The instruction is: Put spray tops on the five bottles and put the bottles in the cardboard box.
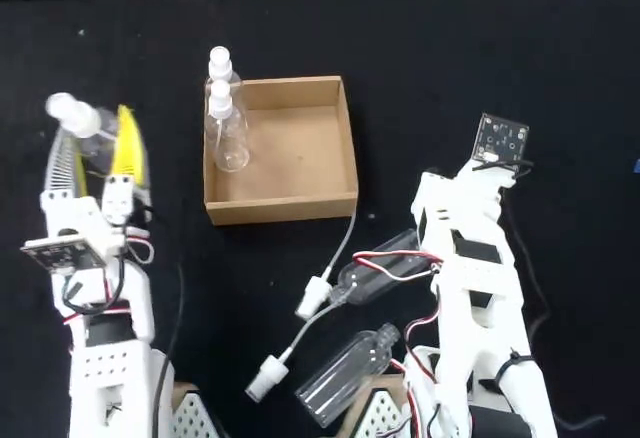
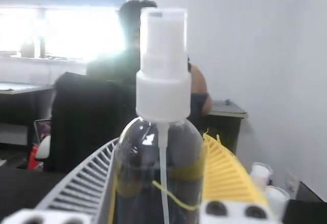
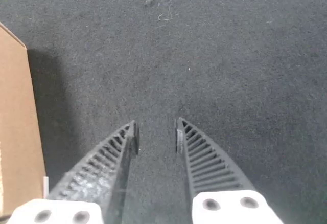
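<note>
Cardboard box [image 1: 281, 208] sits on black tabletop [image 1: 500, 48].

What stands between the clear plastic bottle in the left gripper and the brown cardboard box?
Nothing lies between the held bottle and the cardboard box; two capped bottles stand at its nearest wall.

The gripped bottle's [image 2: 149, 158] base is cut off; the right arm [image 1: 480, 288] hides a lying bottle's [image 1: 368, 278] end.
</note>
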